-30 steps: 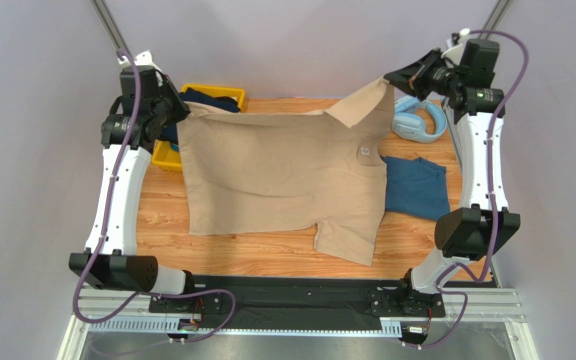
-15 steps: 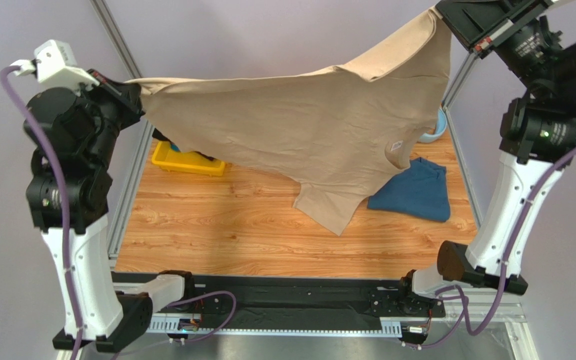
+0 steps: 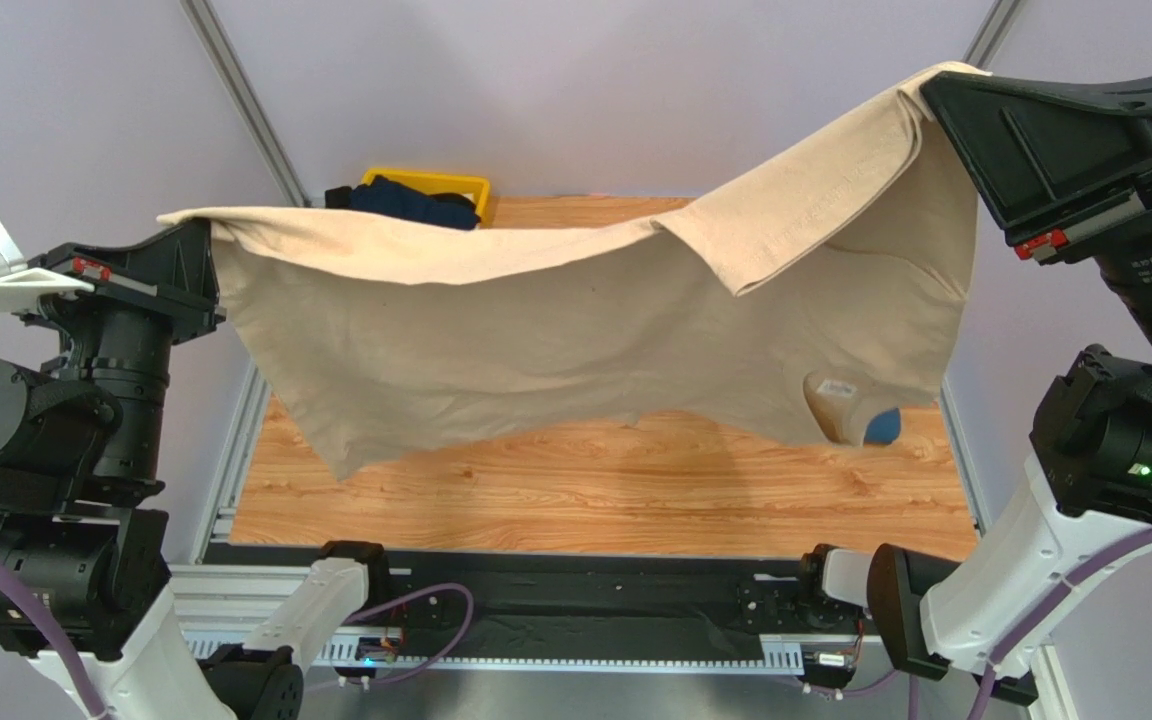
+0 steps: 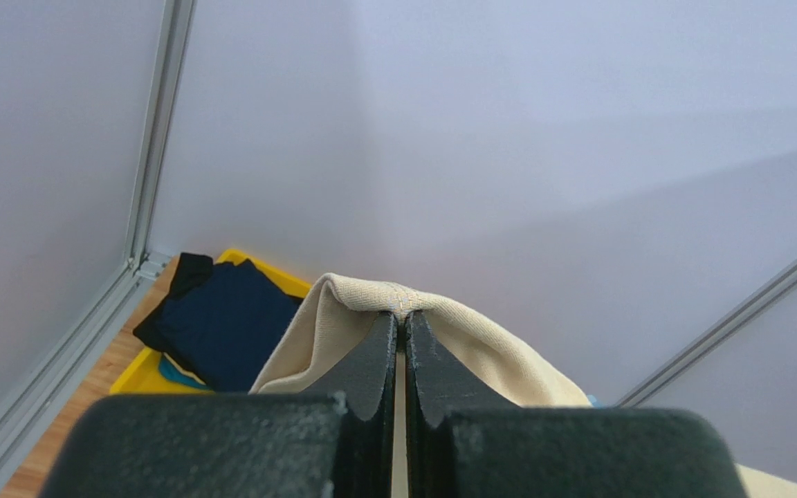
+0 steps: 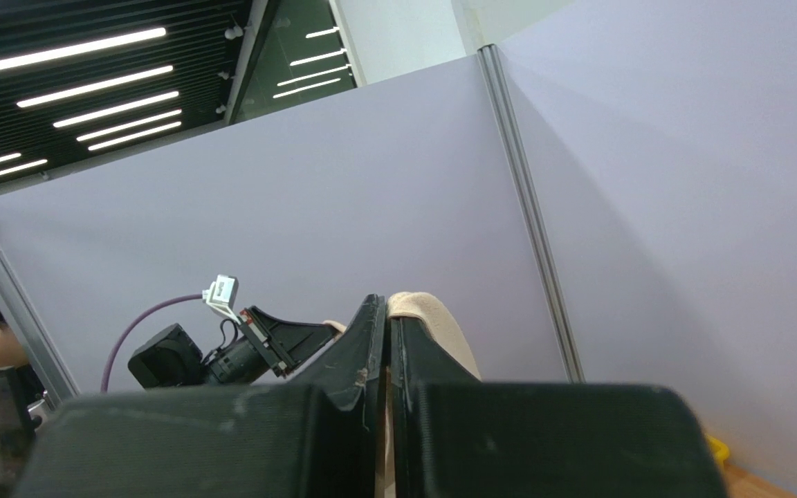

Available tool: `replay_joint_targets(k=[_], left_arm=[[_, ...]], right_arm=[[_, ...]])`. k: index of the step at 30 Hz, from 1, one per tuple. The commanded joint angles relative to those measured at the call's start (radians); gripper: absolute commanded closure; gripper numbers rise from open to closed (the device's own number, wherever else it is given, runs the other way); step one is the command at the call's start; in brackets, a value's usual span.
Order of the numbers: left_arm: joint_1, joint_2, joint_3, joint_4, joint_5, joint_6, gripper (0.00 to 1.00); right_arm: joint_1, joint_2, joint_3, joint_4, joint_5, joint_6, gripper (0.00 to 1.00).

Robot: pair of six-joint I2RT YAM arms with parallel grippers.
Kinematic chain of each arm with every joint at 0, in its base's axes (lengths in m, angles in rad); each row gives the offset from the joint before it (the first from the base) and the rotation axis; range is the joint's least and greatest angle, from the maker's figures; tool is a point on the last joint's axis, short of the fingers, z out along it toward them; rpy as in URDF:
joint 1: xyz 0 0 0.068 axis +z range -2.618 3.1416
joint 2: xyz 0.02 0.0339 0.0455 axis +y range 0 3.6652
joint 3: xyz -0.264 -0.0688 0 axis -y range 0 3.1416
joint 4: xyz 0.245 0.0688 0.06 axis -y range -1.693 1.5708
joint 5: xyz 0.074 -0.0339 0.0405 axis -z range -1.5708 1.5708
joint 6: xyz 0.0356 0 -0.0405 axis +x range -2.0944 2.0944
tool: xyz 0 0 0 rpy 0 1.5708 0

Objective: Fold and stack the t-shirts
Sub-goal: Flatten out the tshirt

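The beige t-shirt point(image 3: 567, 338) hangs spread in the air above the wooden table point(image 3: 612, 495), stretched between both arms. My left gripper point(image 3: 211, 225) is shut on its left corner; the left wrist view shows the fabric point(image 4: 465, 327) pinched at the gripper point(image 4: 401, 316). My right gripper point(image 3: 932, 87) is shut on the raised right corner, where cloth point(image 5: 426, 307) folds over the gripper point(image 5: 386, 301). The dark navy t-shirt point(image 3: 417, 200) lies in the yellow bin point(image 3: 465, 183), also seen as the navy t-shirt point(image 4: 226, 332). The teal-blue t-shirt is hidden behind the beige one.
A small blue patch point(image 3: 883, 428) shows under the beige shirt's lower right edge; I cannot tell what it is. Metal frame posts point(image 3: 244, 98) and grey walls stand close round the table. The left arm point(image 5: 231, 353) appears in the right wrist view.
Both arms have risen and swung toward the camera, lifting the beige shirt fully off the table. It now hangs spread and hides the teal shirt and headphones.
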Motion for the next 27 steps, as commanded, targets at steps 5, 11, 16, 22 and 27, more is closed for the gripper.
replay_joint_targets(k=[5, 11, 16, 22, 27], left_arm=[[0.005, 0.037, -0.173, 0.056, 0.029, 0.017, 1.0], [0.005, 0.161, -0.375, 0.105, 0.098, -0.001, 1.0], [0.005, 0.25, -0.54, 0.221, 0.109, 0.002, 1.0], [0.005, 0.402, -0.52, 0.195, 0.114, 0.049, 1.0], [0.005, 0.501, -0.511, 0.195, 0.1, 0.1, 1.0]], right_arm=[[-0.007, 0.113, 0.0, 0.032, 0.033, 0.07, 1.0], [-0.007, 0.222, -0.107, -0.029, 0.013, -0.002, 1.0], [0.029, 0.335, -0.182, -0.205, 0.001, -0.198, 1.0], [0.098, 0.466, -0.334, -0.397, 0.074, -0.384, 1.0], [0.121, 0.573, -0.477, -0.532, 0.142, -0.531, 1.0]])
